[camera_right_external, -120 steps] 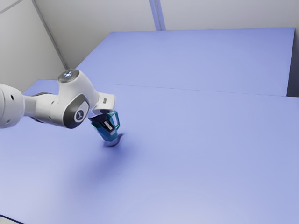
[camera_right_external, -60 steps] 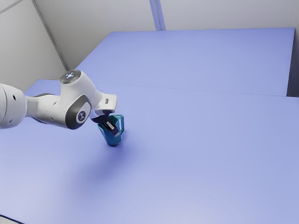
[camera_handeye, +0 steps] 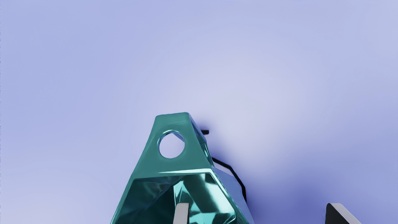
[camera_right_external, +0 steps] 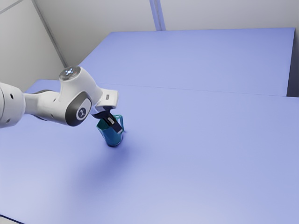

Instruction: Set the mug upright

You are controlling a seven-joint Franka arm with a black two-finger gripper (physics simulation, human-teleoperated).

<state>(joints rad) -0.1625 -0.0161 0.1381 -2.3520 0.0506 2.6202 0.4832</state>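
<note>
The mug [camera_right_external: 110, 136] is on the table [camera_right_external: 210, 154], well in from the edges, in the part toward the exterior view's left and the arm [camera_right_external: 77, 100]. Its mouth faces up and its base is down at the tabletop; it seems to lean a little, though from this angle the lean is hard to judge. It is blue-green and shiny, with angular sides. The handle [camera_handeye: 170, 165] sticks out from the rim toward the table's far side and the exterior view's right, and its flat top has a round hole.

The gripper [camera_right_external: 117, 128] is down at the mug, its pincer wide. In the wrist view one finger [camera_handeye: 181, 214] lies over the mug's mouth, while the other is outside the mug, with bare tabletop showing between it and the mug's side. How deep the first finger reaches I cannot tell. A thin dark line [camera_handeye: 238, 179] curves along the mug's side.
</note>
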